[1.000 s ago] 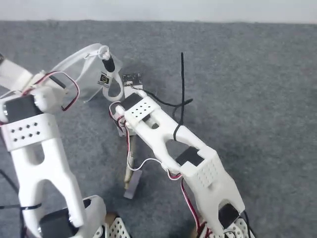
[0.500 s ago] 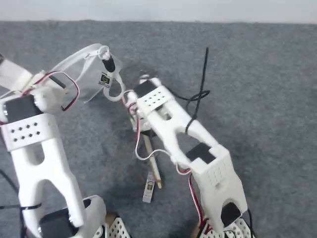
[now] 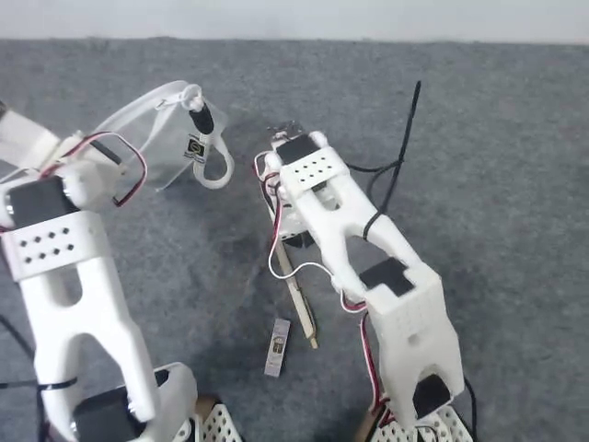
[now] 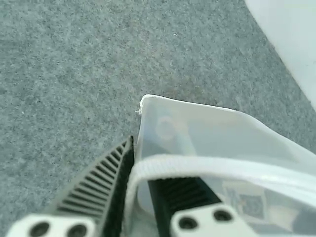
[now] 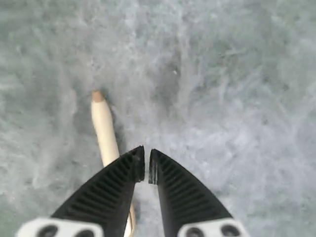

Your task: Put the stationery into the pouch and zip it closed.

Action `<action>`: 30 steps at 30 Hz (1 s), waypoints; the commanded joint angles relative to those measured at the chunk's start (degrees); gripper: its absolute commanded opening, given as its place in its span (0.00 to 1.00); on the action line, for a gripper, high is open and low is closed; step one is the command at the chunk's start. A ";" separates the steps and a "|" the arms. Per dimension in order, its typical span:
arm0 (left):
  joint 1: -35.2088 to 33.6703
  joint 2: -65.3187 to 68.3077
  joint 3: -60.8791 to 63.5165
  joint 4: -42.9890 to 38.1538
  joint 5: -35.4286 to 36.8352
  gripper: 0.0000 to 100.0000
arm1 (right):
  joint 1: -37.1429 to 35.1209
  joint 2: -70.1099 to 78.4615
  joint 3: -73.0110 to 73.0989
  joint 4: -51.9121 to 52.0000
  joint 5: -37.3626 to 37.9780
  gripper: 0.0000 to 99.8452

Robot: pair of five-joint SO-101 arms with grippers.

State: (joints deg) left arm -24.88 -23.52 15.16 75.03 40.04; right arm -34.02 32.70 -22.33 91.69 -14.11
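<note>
The clear pouch with a white zip band lies at the back left of the grey carpet, its black zip pull and white loop toward the middle. My left gripper is shut on the pouch, with the zip band between its jaws. A wooden pencil lies on the carpet in front of the right arm. A small grey rectangular piece lies just left of the pencil's near end. My right gripper hangs shut just above the carpet, holding nothing, with the pencil close beside one finger.
A black cable sticks up from the right arm. Bare carpet stretches to the right and at the back. A pale wall runs along the far edge.
The right arm has swung to the right. The pencil has shifted right with it, and the small grey piece has also ended up a little farther right. The left arm and pouch have not moved.
</note>
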 commanded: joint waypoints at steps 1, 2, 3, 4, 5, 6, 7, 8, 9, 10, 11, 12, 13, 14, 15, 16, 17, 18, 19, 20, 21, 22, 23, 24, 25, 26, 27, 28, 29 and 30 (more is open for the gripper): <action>-0.44 -0.26 -0.31 -1.58 0.53 0.01 | 0.40 -9.27 -1.85 3.74 1.23 0.01; -0.44 -0.26 -0.31 -1.58 0.53 0.01 | 0.48 -10.51 -1.85 4.62 1.23 0.01; -0.44 -0.26 -0.31 -1.58 0.44 0.01 | 0.57 -11.65 -1.76 5.32 1.23 0.01; -0.44 -0.26 -0.31 -1.58 0.44 0.01 | 0.57 -12.44 -1.58 5.76 1.23 0.01; -0.44 -0.26 -0.31 -1.58 0.44 0.01 | 0.57 -12.97 -1.49 6.02 1.23 0.01; -0.44 -0.26 -0.31 -1.58 0.44 0.01 | 0.57 -13.05 -1.49 6.02 1.23 0.01; -0.44 -0.26 -0.31 -1.58 0.44 0.01 | 0.57 -12.88 -1.49 6.02 1.14 0.01; -0.44 -0.26 -0.31 -1.58 0.44 0.01 | 0.40 -12.53 -1.49 5.85 1.23 0.01; -0.44 -0.26 -0.31 -1.58 0.44 0.01 | 0.31 -11.91 -1.49 5.41 1.32 0.01; -0.44 -0.26 -0.31 -1.58 0.44 0.01 | 0.13 -11.12 -1.49 5.23 1.32 0.01; -0.44 -0.26 -0.31 -1.58 0.44 0.01 | -0.40 -10.15 -1.58 4.18 1.32 0.01; -0.44 -0.26 -0.31 -1.58 0.44 0.01 | -1.01 -9.19 -1.58 3.03 1.32 0.01; -0.44 -0.26 -0.31 -1.58 0.44 0.01 | -1.63 -8.04 -1.58 2.07 1.32 0.01; -0.44 -0.26 -0.31 -1.58 0.44 0.01 | -2.07 -6.81 -1.58 1.19 1.14 0.01; -0.44 -0.26 -0.31 -1.58 0.44 0.01 | -2.59 -5.49 -1.58 0.22 1.14 0.01; -0.44 -0.26 -0.31 -1.58 0.44 0.01 | -3.03 -4.35 -1.58 -0.84 1.14 0.01; -0.44 -0.26 -0.31 -1.58 0.44 0.01 | -3.30 -3.47 -1.58 -1.63 1.14 0.01; -0.44 -0.26 -0.31 -1.58 0.44 0.01 | -3.38 -2.68 -1.58 -2.42 1.14 0.01; -0.44 -0.26 -0.31 -1.58 0.44 0.01 | -3.47 -2.07 -1.85 -2.86 1.23 0.01; -0.44 -0.26 -0.31 -1.58 0.44 0.01 | -3.47 -1.89 -1.85 -3.03 1.32 0.01; -0.44 -0.26 -0.31 -1.58 0.44 0.01 | -3.47 -1.98 -1.85 -3.12 1.32 0.01; -0.44 -0.26 -0.31 -1.58 0.44 0.01 | -3.47 -2.51 -1.85 -2.77 1.32 0.01; -0.44 -0.26 -0.31 -1.58 0.44 0.01 | -3.47 -3.21 -1.85 -2.33 1.41 0.01; -0.44 -0.26 -0.31 -1.58 0.44 0.01 | -3.47 -4.53 -1.85 -1.10 1.41 0.01; -0.44 -0.26 -0.31 -1.58 0.44 0.01 | -3.47 -5.85 -1.85 0.04 1.41 0.01; -0.44 -0.26 -0.31 -1.58 0.44 0.01 | -3.47 -7.34 -1.85 1.19 1.41 0.01; -0.44 -0.26 -0.31 -1.58 0.44 0.01 | -3.47 -8.57 -1.85 2.24 1.41 0.01; -0.44 -0.26 -0.31 -1.58 0.44 0.01 | -3.47 -9.45 -1.58 2.77 1.41 0.01; -0.44 -0.26 -0.31 -1.58 0.44 0.01 | -3.47 -10.15 -1.41 2.86 1.41 0.01; -0.44 -0.26 -0.31 -1.58 0.44 0.01 | -3.47 -10.33 -1.05 2.86 1.41 0.01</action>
State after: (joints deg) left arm -24.88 -23.52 15.16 75.03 40.04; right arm -37.10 27.96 -22.33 93.19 -13.41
